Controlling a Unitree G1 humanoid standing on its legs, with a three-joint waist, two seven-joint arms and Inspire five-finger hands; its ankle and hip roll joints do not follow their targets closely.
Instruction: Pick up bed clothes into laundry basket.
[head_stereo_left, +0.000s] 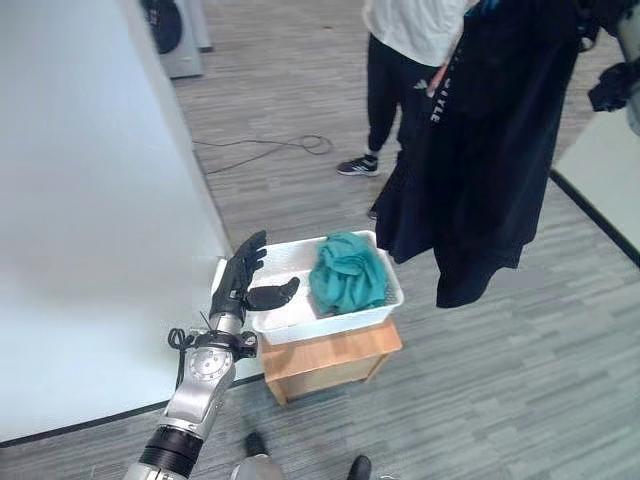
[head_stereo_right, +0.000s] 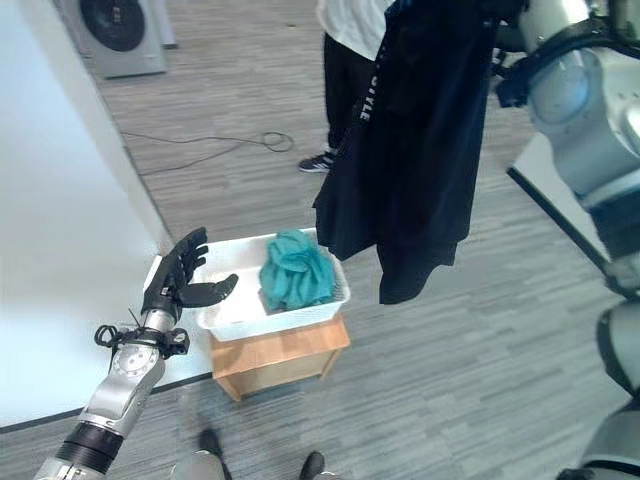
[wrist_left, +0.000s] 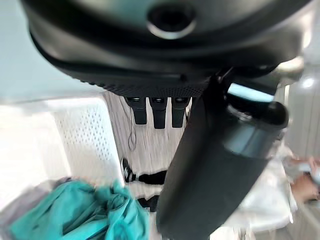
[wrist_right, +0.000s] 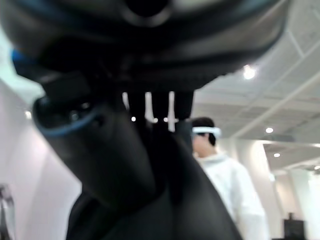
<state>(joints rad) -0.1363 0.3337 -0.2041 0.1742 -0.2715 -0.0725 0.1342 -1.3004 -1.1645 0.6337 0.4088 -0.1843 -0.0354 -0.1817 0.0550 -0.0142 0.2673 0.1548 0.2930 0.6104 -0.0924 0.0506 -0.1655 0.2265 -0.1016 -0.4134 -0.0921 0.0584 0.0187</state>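
Hanging from the raised right hand (wrist_right: 150, 150), clamped on it, a dark garment (head_stereo_right: 420, 150) dangles beside the white basket (head_stereo_right: 240, 310); left hand (head_stereo_right: 180, 280) spread.

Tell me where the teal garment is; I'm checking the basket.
In the head views, the teal garment lies bunched in the right half of the white laundry basket, on a wooden stool.

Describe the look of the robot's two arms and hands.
Left arm: silver-grey metal tube, round joint housing at the wrist, ending in a black left hand with slim segmented fingers. Right arm: bulky rounded silver-grey shells with black bands between them.
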